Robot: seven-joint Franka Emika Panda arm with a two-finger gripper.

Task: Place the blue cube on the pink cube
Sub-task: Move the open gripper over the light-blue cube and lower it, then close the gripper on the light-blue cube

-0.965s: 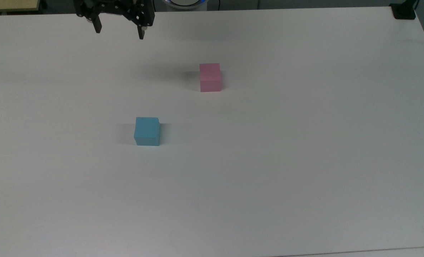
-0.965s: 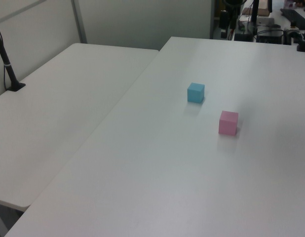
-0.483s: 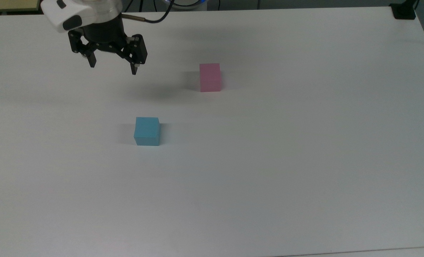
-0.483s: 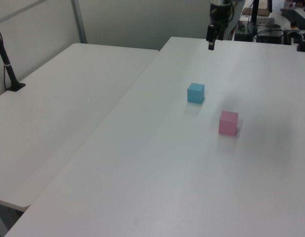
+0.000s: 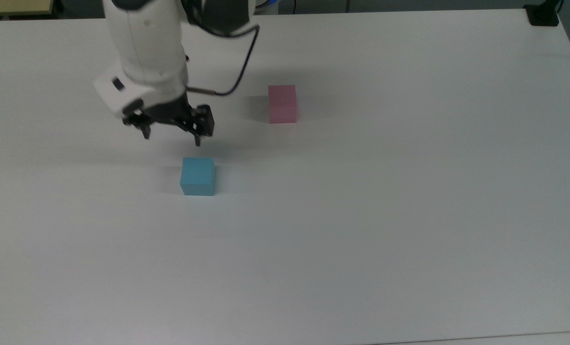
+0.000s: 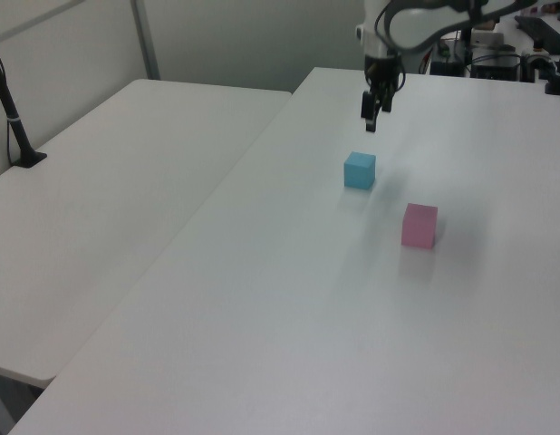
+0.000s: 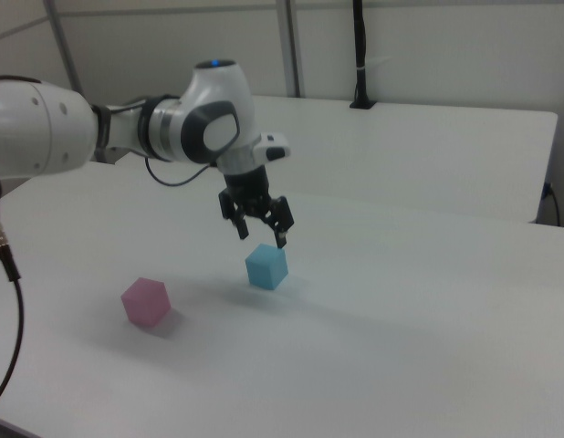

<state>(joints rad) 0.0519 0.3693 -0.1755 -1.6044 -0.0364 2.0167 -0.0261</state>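
Change: our gripper (image 5: 172,139) has swept from the worktop's (image 5: 409,215) far edge to hover just short of the blue cube (image 5: 197,176).
Meaning: we judge the approach nearly done; descent and grasp remain.
Jaws: apart, empty.
Blue cube: matte cyan, plain faces, flat on the worktop.
Pink cube (image 5: 282,103): well apart, to the top view's upper right, untouched.

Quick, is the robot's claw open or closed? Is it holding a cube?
Gripper: open, holding nothing, above the blue cube.
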